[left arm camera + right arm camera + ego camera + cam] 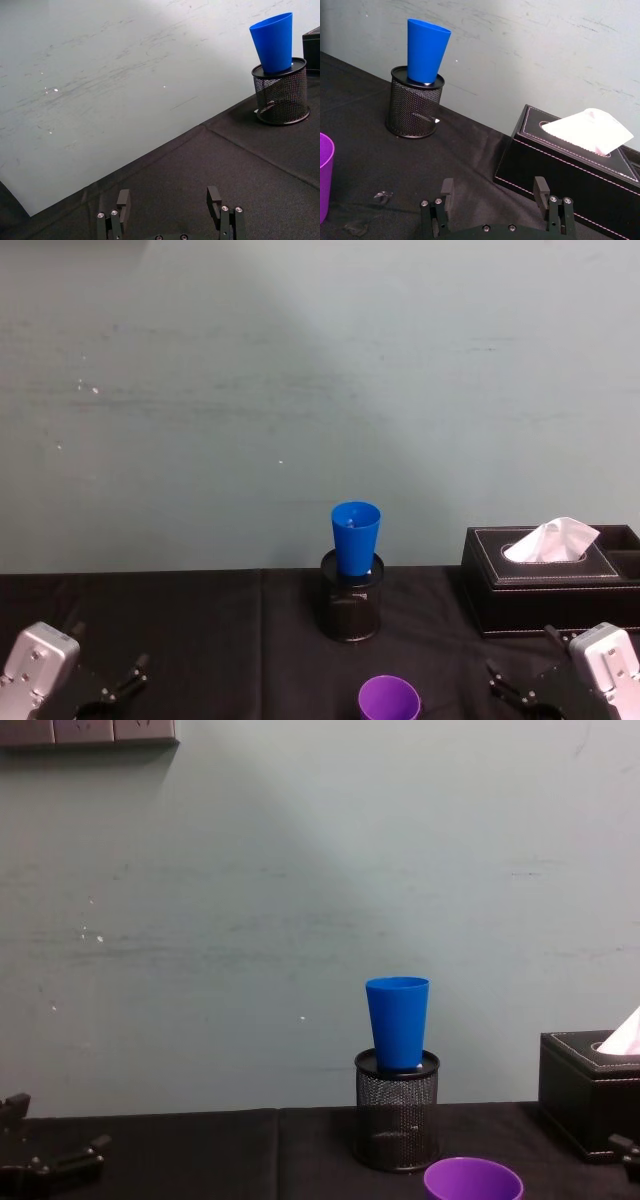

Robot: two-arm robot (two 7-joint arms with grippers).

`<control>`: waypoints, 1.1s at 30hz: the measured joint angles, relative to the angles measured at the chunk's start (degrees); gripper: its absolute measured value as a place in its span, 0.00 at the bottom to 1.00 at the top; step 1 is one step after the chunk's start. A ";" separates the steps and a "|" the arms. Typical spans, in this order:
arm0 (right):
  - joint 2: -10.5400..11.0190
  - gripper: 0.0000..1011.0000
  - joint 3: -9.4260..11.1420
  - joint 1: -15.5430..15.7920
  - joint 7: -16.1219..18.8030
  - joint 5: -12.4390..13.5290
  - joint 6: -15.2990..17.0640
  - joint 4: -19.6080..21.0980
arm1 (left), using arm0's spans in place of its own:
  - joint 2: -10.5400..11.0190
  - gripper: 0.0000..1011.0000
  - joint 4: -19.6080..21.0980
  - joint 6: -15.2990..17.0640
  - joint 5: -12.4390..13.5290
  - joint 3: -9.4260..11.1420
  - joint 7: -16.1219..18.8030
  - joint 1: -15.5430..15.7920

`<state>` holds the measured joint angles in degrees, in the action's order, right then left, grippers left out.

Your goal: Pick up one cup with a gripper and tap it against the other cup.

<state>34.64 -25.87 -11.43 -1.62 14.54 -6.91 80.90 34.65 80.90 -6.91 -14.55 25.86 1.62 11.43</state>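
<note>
The purple cup (389,700) stands upright, mouth up, on the black-covered table (200,640), close to the near edge and a little right of the middle, with nothing touching it. Farther back, toward the far edge where the table meets the pale wall (300,390), a black mesh pen holder (352,605) stands about mid-width. The blue cup (355,537) sits upright on the upturned holder's flat closed top, its narrow base resting on it and its whole body rising above it. The two cups are apart, the purple one on the near side of the holder and slightly to its right. At the far right of the table lies a black tissue box (550,580) with pale stitching, a white tissue (552,538) sticking up from its slot; it stands clear of the pen holder. The left gripper (168,195) is low over the near left corner of the table, its two black fingers spread wide with only bare cloth between them, and it holds nothing. The right gripper (493,183) is low over the near right corner, in front of the tissue box, its fingers likewise spread wide and empty. The purple cup lies between the two grippers, nearer the right one, and neither gripper touches it or the blue cup.
</note>
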 joint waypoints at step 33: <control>0.00 0.99 0.00 -0.01 0.00 0.00 0.00 0.00 | 0.00 0.99 0.00 0.00 0.00 0.00 0.00 0.00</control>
<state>34.65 -25.86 -11.44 -1.62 14.54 -6.91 80.90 34.65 80.90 -6.91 -14.55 25.86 1.62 11.43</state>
